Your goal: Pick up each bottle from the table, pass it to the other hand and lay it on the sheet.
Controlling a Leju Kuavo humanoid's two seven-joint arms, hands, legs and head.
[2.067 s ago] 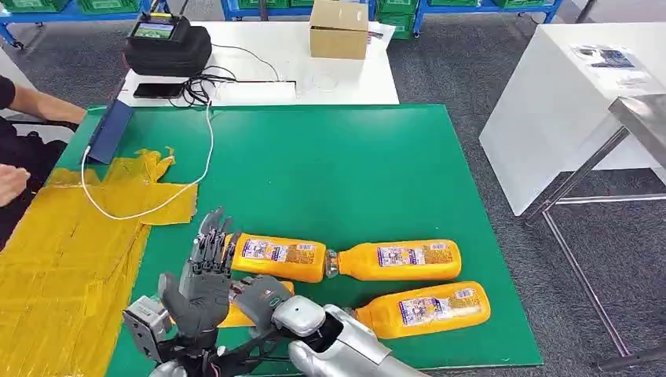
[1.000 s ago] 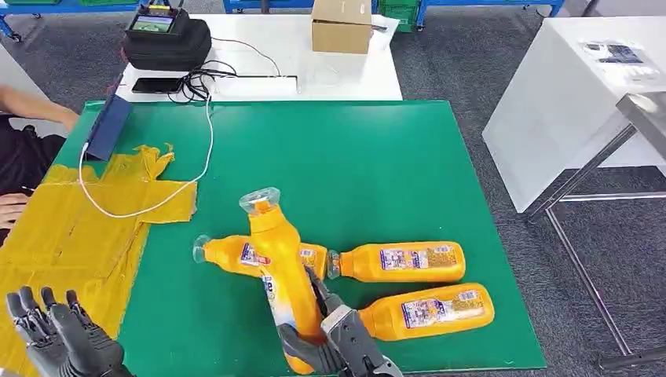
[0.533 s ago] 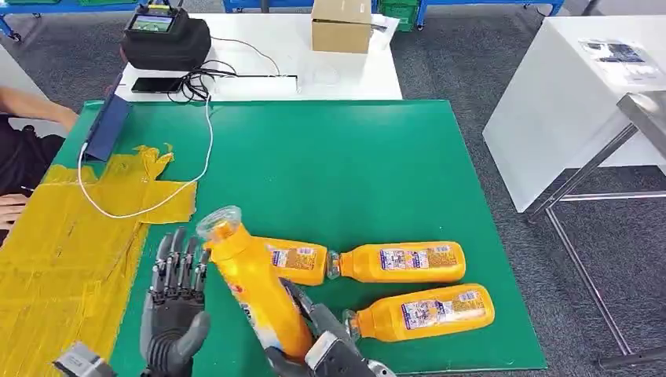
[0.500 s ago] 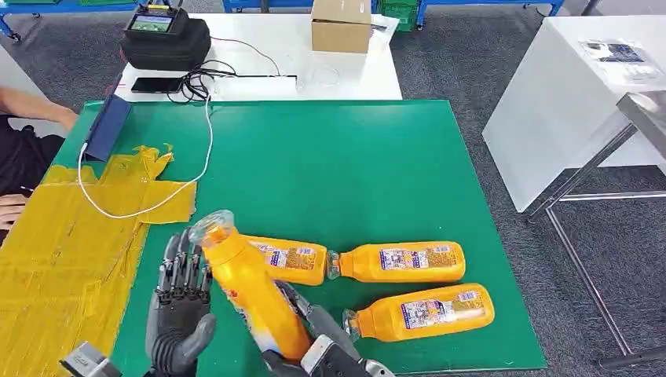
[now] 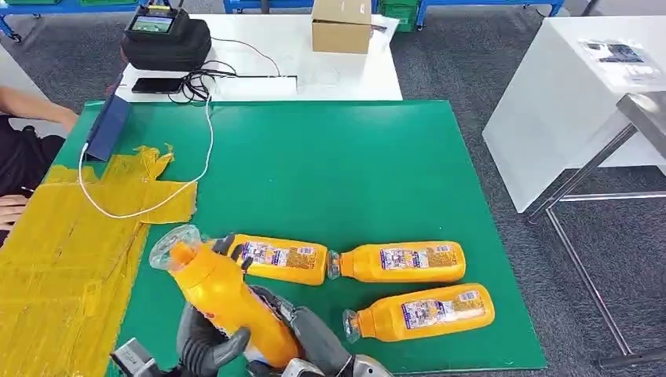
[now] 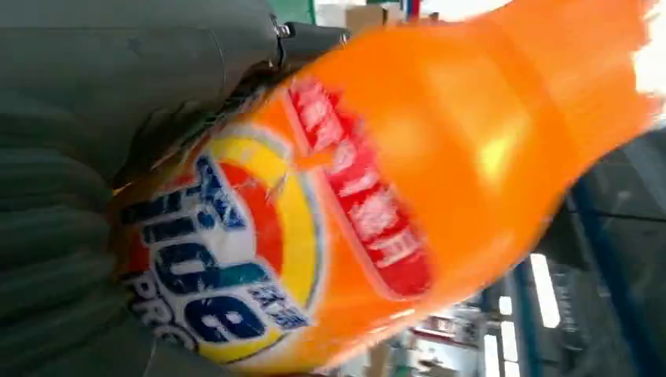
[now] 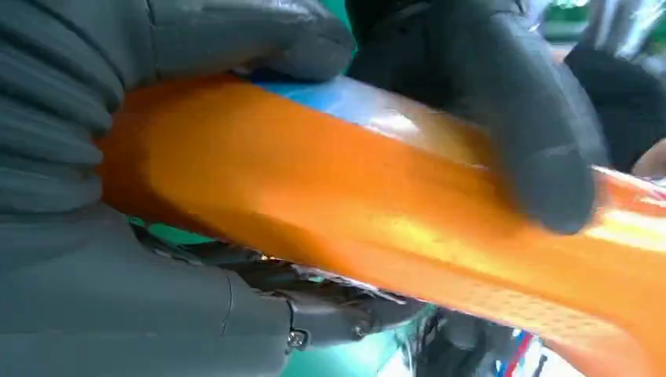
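Observation:
An orange bottle (image 5: 224, 302) with a clear cap is held tilted above the green mat's (image 5: 330, 173) near-left part, cap toward the yellow sheet (image 5: 63, 267). My right hand (image 5: 314, 345) grips its lower body from the right. My left hand (image 5: 206, 345) wraps it from the left, thumb across the front. The left wrist view shows the bottle's label (image 6: 236, 267) against my left hand (image 6: 71, 196). In the right wrist view my right hand (image 7: 118, 259) closes around the bottle (image 7: 353, 212). Three more bottles (image 5: 279, 259) (image 5: 400, 261) (image 5: 424, 311) lie on the mat.
A white cable (image 5: 181, 184) crosses the mat and sheet's far corner. A blue box (image 5: 107, 127) sits at the mat's far left. A person's arm (image 5: 31, 118) and hand (image 5: 9, 208) are at the left edge. Behind stand a black case (image 5: 166, 39) and a cardboard box (image 5: 341, 25).
The bottle in my right hand has swung left and tilted further toward the sheet. My left hand rose from beside it with fingers spread and has closed around it.

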